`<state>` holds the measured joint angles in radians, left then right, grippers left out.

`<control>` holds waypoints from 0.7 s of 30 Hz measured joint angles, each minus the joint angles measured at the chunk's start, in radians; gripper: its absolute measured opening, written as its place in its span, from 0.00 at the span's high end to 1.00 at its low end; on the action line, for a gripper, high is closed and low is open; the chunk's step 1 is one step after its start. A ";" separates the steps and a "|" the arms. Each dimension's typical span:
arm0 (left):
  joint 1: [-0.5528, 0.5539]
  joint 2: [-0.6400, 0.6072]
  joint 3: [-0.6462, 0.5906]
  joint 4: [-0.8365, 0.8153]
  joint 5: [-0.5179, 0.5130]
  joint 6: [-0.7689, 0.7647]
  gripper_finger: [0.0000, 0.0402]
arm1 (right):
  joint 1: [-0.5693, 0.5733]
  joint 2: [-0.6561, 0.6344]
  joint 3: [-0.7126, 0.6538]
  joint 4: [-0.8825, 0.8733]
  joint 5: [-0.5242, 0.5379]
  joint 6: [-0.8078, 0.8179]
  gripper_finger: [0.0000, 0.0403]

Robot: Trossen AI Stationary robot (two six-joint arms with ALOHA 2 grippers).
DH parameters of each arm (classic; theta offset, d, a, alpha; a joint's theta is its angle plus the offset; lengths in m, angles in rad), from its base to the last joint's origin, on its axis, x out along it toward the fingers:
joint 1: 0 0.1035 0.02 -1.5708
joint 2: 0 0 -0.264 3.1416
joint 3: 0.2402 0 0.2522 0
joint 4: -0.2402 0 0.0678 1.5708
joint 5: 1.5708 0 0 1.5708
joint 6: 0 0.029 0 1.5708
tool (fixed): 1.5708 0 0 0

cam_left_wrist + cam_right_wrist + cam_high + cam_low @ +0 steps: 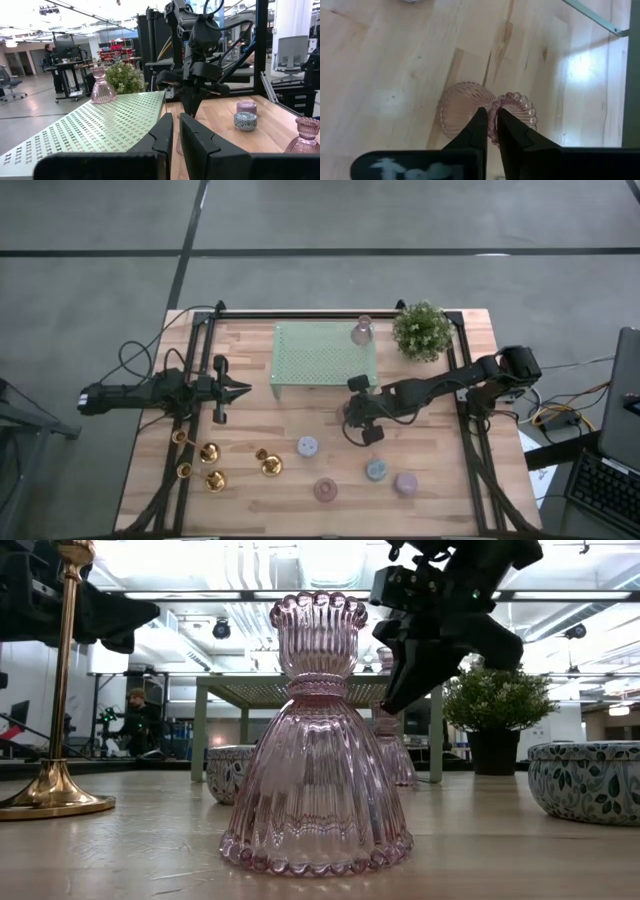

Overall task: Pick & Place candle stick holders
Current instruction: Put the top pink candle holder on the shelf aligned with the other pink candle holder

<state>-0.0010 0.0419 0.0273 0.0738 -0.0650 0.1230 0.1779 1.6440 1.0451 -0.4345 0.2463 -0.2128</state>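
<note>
Carrying everything: the wooden desk (430,480), seen whole from my overhead feed.
Green stand: a perforated stand (320,355) at the far side of the desk, with one pink glass holder (362,332) standing on its corner beside the potted plant (422,330).
Right gripper: the right gripper (490,114) is down at mid-desk, jaws pinched narrow on the scalloped rim of a pink glass candle holder (457,107) that stands upright on the wood.
Left gripper: the left gripper (240,389) waits at the left of the desk near the stand, jaws nearly together and holding nothing.
Brass holders: the gold candle stick holders (215,465) stand clustered at the near left, well apart from both grippers.
Spare glass holder: another pink one (325,490) stands at the near edge.
Step, as I judge it: grasp made, lift not yet begun.
Next move: I'd raise it straight up, since a rim pinch on glass may let it swing or slip.
Writing: no brand, label or text I can read.
</note>
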 joint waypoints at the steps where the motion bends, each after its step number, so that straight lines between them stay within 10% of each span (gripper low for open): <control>1: 0.000 0.000 0.000 0.000 0.000 0.000 0.91 | 0.004 0.000 0.005 -0.008 -0.001 0.001 0.95; 13: 0.000 0.000 0.000 0.000 0.000 0.000 0.91 | 0.092 0.000 0.236 -0.203 0.000 -0.004 0.96; 21: 0.000 0.000 0.000 0.000 0.000 0.000 0.91 | 0.153 -0.001 0.466 -0.456 0.237 -0.074 0.96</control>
<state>-0.0011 0.0419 0.0273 0.0738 -0.0651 0.1230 0.3305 1.6427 1.5110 -0.8909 0.4829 -0.2867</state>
